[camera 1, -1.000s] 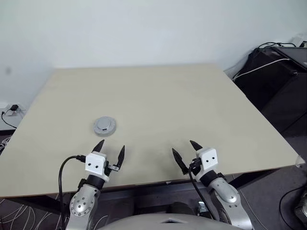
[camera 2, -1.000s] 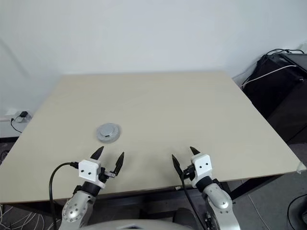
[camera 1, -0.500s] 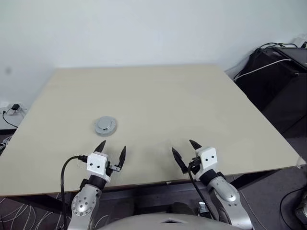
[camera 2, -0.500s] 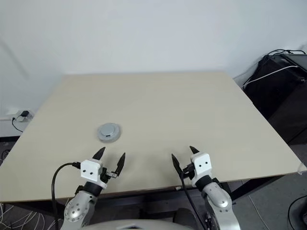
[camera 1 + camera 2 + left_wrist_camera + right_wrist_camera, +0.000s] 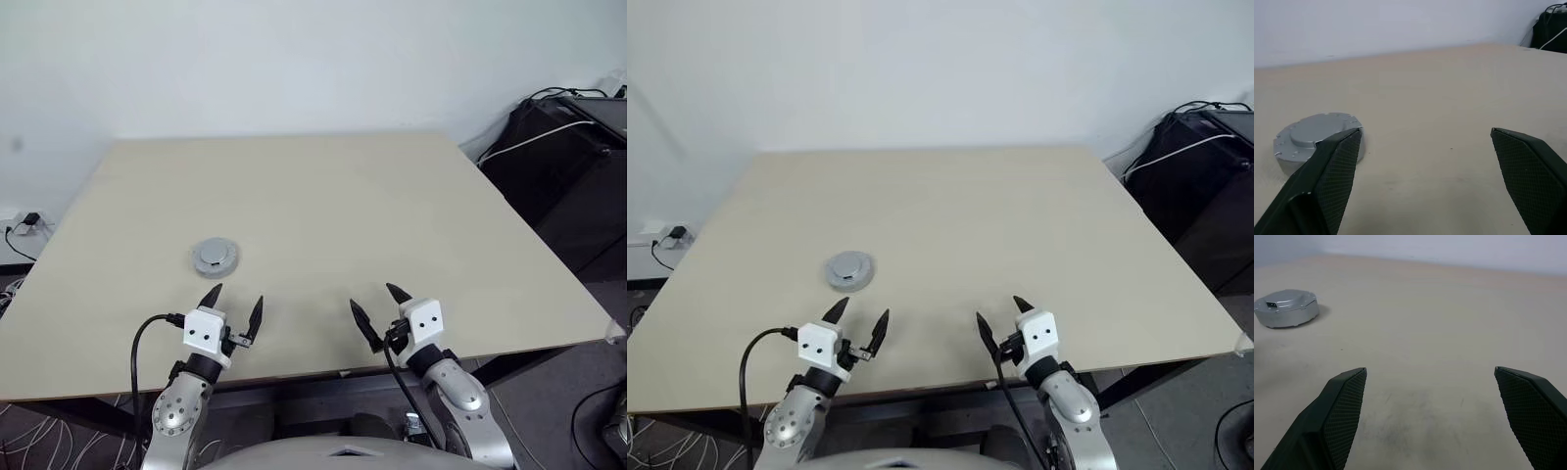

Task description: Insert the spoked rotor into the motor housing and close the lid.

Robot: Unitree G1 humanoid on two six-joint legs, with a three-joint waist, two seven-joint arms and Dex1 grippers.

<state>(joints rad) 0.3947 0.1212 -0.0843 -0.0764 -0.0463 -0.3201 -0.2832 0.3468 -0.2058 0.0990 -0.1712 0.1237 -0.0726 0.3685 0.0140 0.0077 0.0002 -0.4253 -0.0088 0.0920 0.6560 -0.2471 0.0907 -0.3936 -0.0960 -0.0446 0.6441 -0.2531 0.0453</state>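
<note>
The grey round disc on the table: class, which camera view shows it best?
The left wrist view: the grey round disc is largest there, its raised centre visible, though one finger overlaps its edge. The right wrist view shows it whole but smaller; both eye views, small from above.

A pale beige table [image 5: 323, 196] stands against a plain white wall [image 5: 294, 59].

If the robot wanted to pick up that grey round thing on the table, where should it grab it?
Probably by its rim. The grey round piece lies flat on the table, low and wide, so opposite edges give the only purchase. The open left claw sits nearest, just on its near side, and could reach forward and come down from above.
</note>
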